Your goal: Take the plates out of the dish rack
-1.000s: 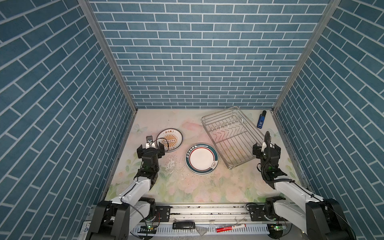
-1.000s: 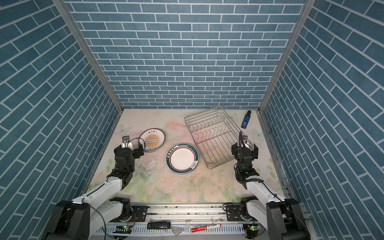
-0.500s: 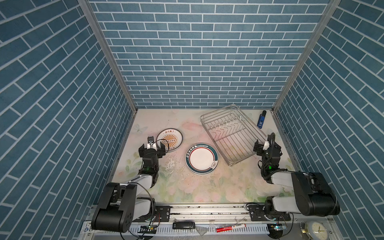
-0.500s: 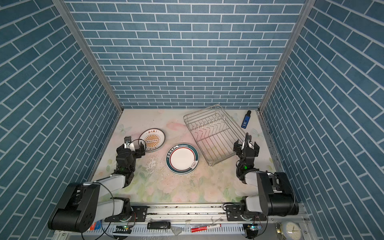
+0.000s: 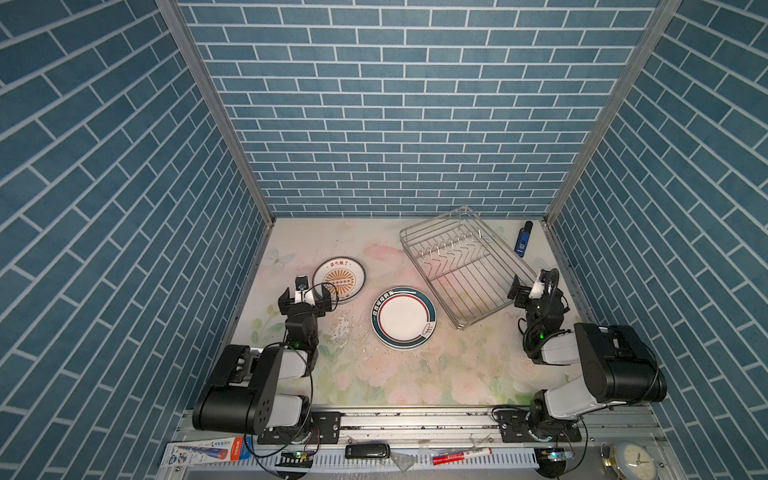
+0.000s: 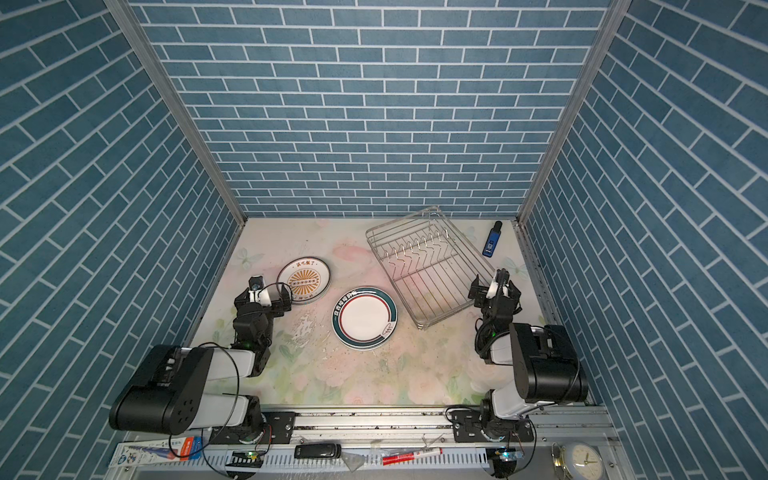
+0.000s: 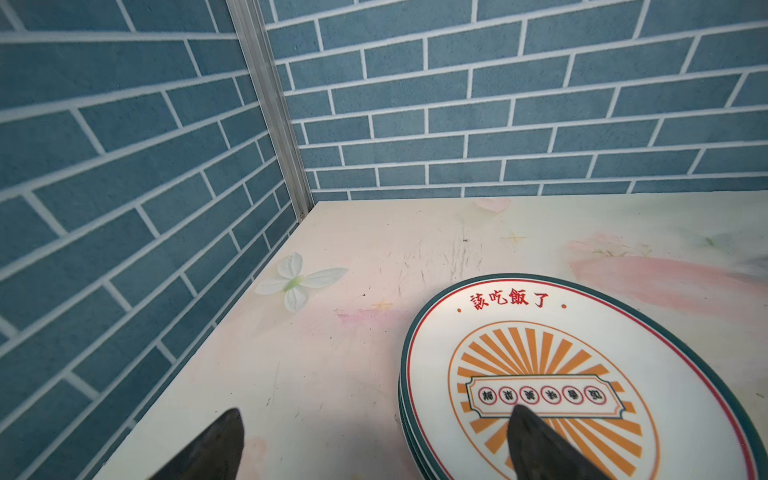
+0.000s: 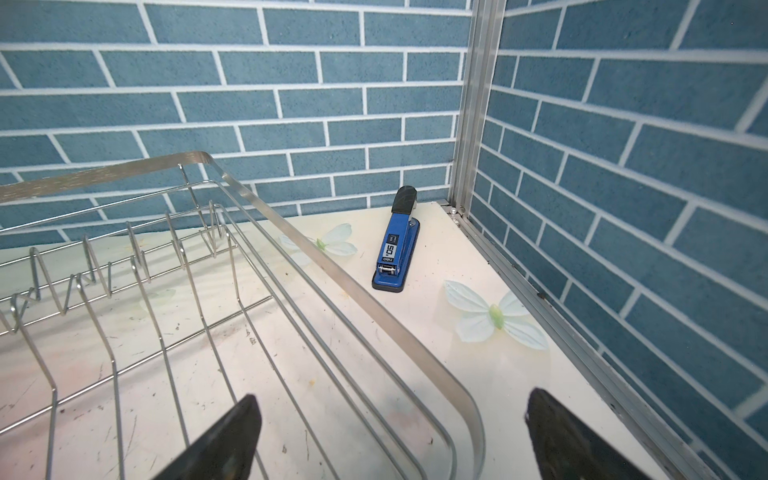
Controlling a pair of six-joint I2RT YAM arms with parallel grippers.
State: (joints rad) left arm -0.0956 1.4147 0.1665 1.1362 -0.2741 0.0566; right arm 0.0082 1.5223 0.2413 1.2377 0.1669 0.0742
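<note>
We see walls (image 5: pixel 395 104) of teal-blue brick with white joints. The tabletop (image 5: pixel 395 374) is cream, printed with pink roses and green leaves. Left of centre, the sunburst plate (image 5: pixel 338 279) is white with orange rays, red characters and a dark green rim. The banded plate (image 5: pixel 403 318) at centre is white, teal-banded, red-ringed. The dish rack (image 5: pixel 449 249) is shiny silver; the stapler (image 5: pixel 523 240), upper right, blue with a black tip.

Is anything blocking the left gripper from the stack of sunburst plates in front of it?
Nothing visible. The open left gripper sits at the stack of sunburst plates; one fingertip overlaps the rim in the wrist view, the other is over bare table.
</note>
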